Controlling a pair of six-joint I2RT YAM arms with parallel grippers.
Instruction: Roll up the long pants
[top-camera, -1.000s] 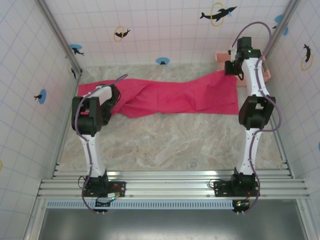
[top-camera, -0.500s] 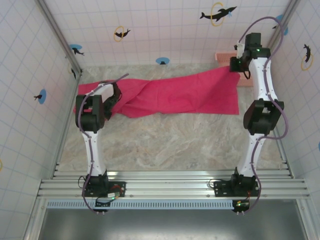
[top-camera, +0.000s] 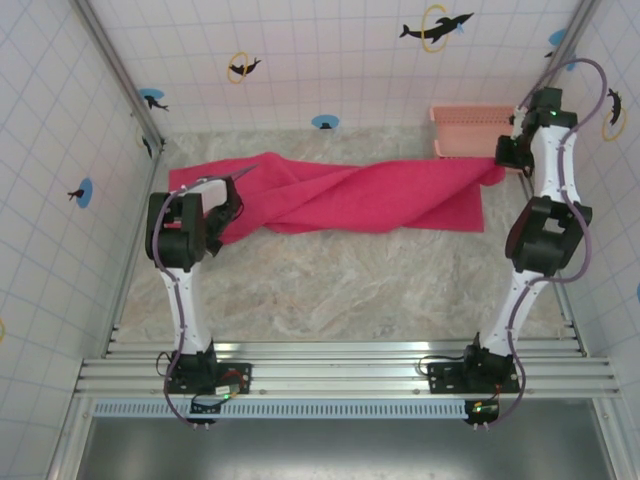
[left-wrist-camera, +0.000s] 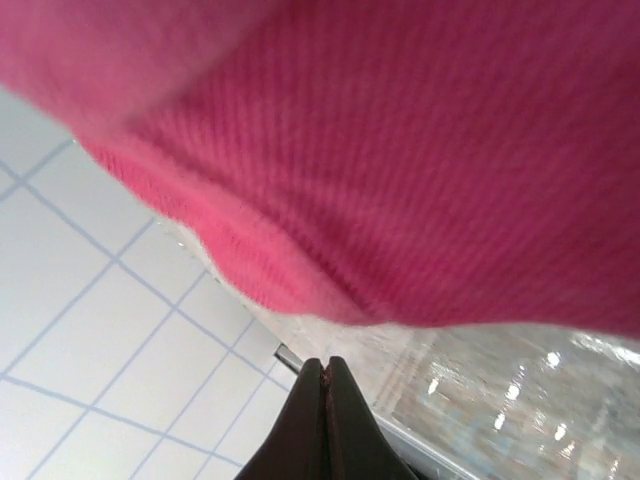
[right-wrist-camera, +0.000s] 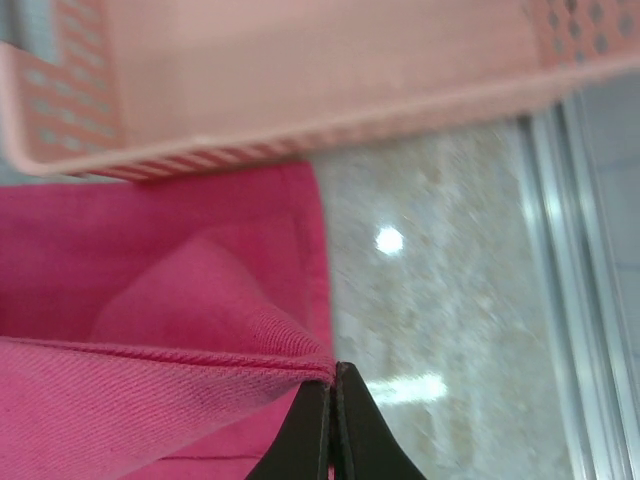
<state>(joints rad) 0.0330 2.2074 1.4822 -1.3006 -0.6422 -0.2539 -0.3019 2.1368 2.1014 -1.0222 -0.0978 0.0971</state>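
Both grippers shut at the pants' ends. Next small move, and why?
Probably draw the right gripper slightly rightward, away from the left gripper: it pinches a hem corner of the long pants, which lie twisted mid-length beside the basket, too wrinkled to roll.

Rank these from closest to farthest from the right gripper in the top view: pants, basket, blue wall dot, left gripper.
1. The long pants: corner pinched in the right gripper.
2. The pink basket: beside it, back right.
3. The blue dot: middle of the back wall.
4. The left gripper: far left.
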